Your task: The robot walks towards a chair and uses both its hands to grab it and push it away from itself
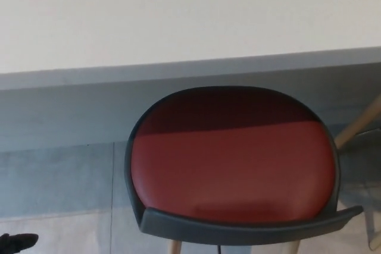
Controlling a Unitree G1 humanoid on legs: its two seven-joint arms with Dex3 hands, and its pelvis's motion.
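One red-seated chair [232, 168] well right of the left robot hand [16, 242] at bottom-left, finger state indiscernible.

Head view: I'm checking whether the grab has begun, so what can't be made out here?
- Left hand: only a dark tip shows, cut by the bottom edge; fingers unreadable.
- Right hand: not in the head view.
- Chair: legs cut off by the bottom edge.
- Wooden leg at right: the picture's edge hides what it belongs to.
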